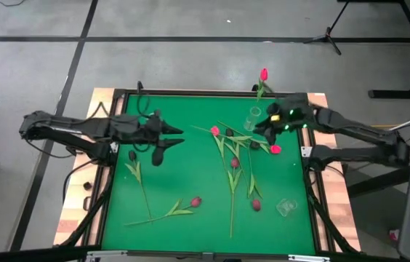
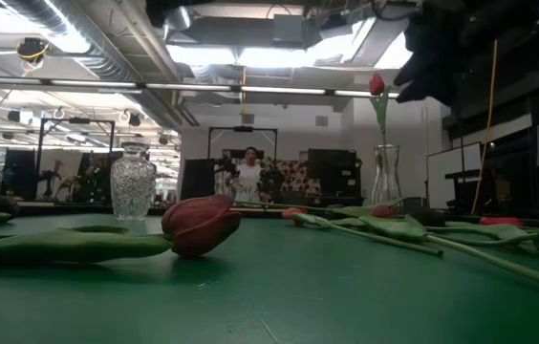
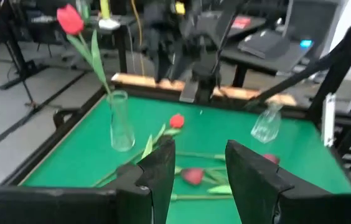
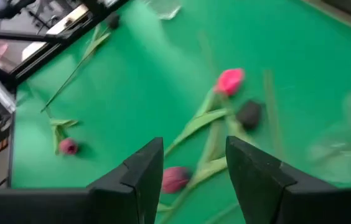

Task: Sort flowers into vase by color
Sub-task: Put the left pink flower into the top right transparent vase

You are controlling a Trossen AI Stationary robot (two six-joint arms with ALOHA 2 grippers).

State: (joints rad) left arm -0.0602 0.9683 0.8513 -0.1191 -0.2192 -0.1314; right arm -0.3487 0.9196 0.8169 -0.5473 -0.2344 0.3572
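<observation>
Several tulips lie loose on the green table (image 1: 190,109). Pink heads (image 1: 214,131) (image 1: 275,149) and dark buds (image 1: 254,145) lie mid-right, maroon heads (image 1: 195,201) (image 1: 256,205) nearer the front, and a dark one (image 1: 132,155) at the left. One red tulip (image 1: 263,74) stands with its stem in the tall clear vase (image 1: 254,116) at the back, right of centre. My left gripper (image 1: 174,135) hovers open left of centre, empty (image 3: 200,168). My right gripper (image 1: 262,131) hovers open beside the tall vase, over the pile, empty (image 4: 194,168).
A faceted clear vase (image 1: 286,207) stands near the front right corner, with no flower in it. A raised dark frame (image 1: 110,175) borders the table. Bare green surface lies at the far left and front centre. A person (image 2: 248,172) stands far off in the room behind.
</observation>
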